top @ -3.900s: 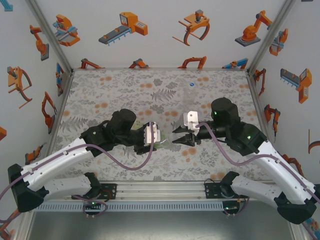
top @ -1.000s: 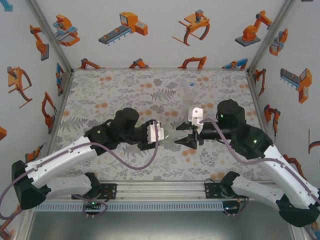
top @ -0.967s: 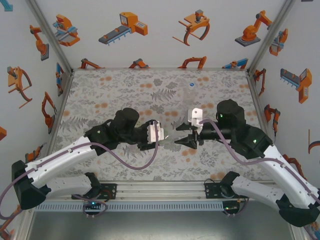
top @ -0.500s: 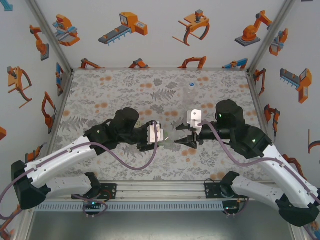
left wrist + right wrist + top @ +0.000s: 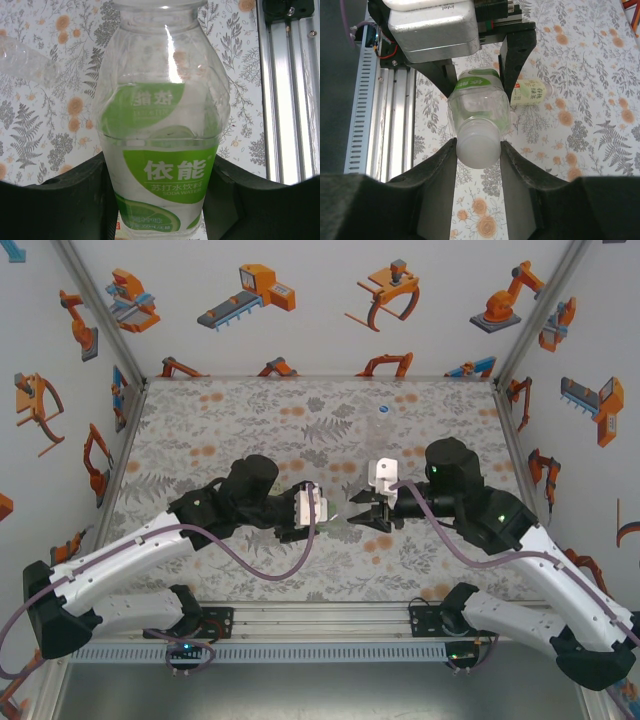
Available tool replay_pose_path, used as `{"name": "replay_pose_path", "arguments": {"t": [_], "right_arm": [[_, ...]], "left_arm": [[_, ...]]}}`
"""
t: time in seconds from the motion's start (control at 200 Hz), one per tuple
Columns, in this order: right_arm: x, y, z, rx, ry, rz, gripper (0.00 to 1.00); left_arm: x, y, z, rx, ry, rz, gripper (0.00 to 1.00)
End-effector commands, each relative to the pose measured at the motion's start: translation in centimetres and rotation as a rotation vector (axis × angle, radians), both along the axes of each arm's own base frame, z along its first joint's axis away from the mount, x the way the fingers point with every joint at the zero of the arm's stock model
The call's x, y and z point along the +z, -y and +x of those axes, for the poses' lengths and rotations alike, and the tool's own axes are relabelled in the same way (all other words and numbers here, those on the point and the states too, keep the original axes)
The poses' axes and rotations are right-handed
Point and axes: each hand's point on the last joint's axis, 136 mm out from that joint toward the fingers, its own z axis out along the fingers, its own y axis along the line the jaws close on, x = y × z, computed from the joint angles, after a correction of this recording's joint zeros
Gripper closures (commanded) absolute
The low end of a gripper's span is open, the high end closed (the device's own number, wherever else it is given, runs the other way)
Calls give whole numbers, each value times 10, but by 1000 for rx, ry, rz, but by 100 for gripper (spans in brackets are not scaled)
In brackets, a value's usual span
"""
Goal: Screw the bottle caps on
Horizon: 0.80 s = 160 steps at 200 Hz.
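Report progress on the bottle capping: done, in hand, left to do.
Done: nothing clearly finished. In hand: the left gripper holds the green-label bottle, and the right gripper is shut on the white cap at its mouth; tightness can't be judged. To do: the yellow-label bottle and unlabelled bottle lie on the table; the blue cap sits far back.

table (image 5: 200, 430): floral cover | on it: yellow-label bottle (image 5: 530, 93), unlabelled bottle (image 5: 25, 65)

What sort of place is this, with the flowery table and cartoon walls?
Probably a robot test booth: two arms bolted to a metal rail, cartoon-robot walls, left fingers on a green-label bottle, right fingers on its white cap.
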Motion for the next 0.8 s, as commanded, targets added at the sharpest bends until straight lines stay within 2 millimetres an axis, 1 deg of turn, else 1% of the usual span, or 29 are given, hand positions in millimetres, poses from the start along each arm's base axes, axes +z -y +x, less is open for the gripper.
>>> {"name": "replay_pose_path", "arguments": {"t": [0.0,0.12,0.25,0.31,0.366,0.431,0.501,0.601,0.646,0.691,0.746,0.796], "right_arm": [[3,-3,-4,30,21,19,68],[0,-4,0,0,-24,23,77],[-3,-8,13,-107,-185,84,89],[-3,-8,23,-188,-284,130,95],[-4,-7,37,-298,-395,180,100],[-8,-3,52,-431,-539,225,100],[-15,8,68,-598,-681,259,100],[-38,29,90,-886,-917,306,100],[-50,37,93,-995,-1039,332,100],[-60,40,95,-1071,-1163,362,100],[-69,40,95,-1125,-1301,410,100],[-74,40,94,-1155,-1393,446,100]], "left_arm": [[13,4,-2,-26,24,-24,100],[12,5,1,-14,29,-25,100],[12,7,5,-3,37,-37,100],[12,8,8,11,43,-42,100],[10,9,12,30,49,-42,100],[9,10,19,58,63,-36,100],[9,11,25,84,72,-27,100],[9,14,32,108,88,-28,100],[10,16,34,111,94,-32,100],[10,18,36,113,98,-35,100],[11,20,38,114,101,-36,100],[12,22,38,113,100,-36,100]]}}
